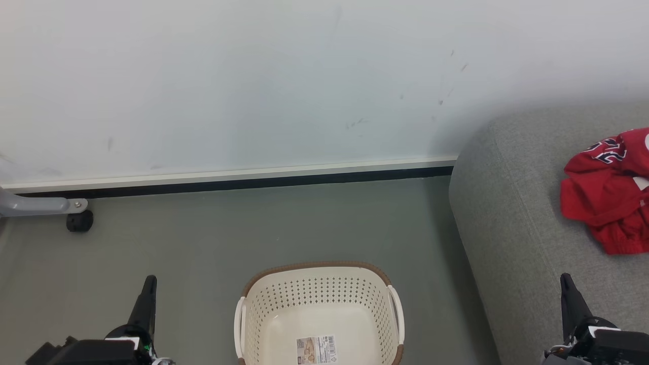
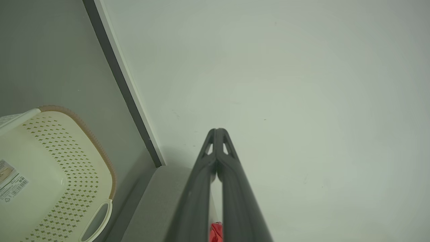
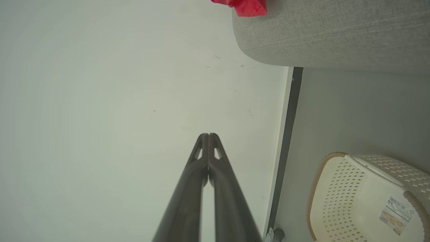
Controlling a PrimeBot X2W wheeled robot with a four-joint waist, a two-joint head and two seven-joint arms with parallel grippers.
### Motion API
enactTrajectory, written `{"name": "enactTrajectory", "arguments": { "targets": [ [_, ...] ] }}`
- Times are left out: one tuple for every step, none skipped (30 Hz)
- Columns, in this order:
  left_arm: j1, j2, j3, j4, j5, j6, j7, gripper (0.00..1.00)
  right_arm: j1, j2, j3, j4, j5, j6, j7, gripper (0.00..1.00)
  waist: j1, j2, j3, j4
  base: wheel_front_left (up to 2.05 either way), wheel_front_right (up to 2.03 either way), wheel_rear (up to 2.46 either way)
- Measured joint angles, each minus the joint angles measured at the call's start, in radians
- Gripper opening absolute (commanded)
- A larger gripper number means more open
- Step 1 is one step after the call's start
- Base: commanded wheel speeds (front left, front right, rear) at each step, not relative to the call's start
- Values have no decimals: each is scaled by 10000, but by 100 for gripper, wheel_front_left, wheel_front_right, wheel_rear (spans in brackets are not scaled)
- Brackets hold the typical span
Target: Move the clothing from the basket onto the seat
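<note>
The cream-white basket (image 1: 319, 314) stands on the grey floor at the bottom centre, empty inside, its label sticker showing on the bottom; it also shows in both wrist views (image 2: 50, 174) (image 3: 366, 198). The red clothing (image 1: 608, 190) lies crumpled on the grey seat (image 1: 512, 213) at the right edge, a black-and-white numeral on top. A corner of the clothing (image 3: 247, 6) lies on the seat (image 3: 329, 30). My left gripper (image 1: 149, 280) is shut left of the basket, fingertips together (image 2: 217, 130). Over the seat's front part my right gripper (image 1: 565, 278) is shut and holds nothing (image 3: 208, 135).
A pale wall with a white and black skirting strip (image 1: 228, 180) runs behind the floor. A grey metal leg on a black castor (image 1: 78, 220) stands at the far left by the wall. Open floor lies between the basket and the wall.
</note>
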Motion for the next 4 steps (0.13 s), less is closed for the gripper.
{"name": "enactTrajectory", "arguments": {
  "targets": [
    [0, 0, 0, 0, 0, 0, 0, 0, 0, 0, 0, 0, 0, 0, 0, 0, 0, 0, 0, 0, 0, 0, 0],
    [0, 0, 0, 0, 0, 0, 0, 0, 0, 0, 0, 0, 0, 0, 0, 0, 0, 0, 0, 0, 0, 0, 0],
    [0, 0, 0, 0, 0, 0, 0, 0, 0, 0, 0, 2, 0, 0, 0, 0, 0, 0, 0, 0, 0, 0, 0],
    [0, 0, 0, 0, 0, 0, 0, 0, 0, 0, 0, 2, 0, 0, 0, 0, 0, 0, 0, 0, 0, 0, 0]
  ]
}}
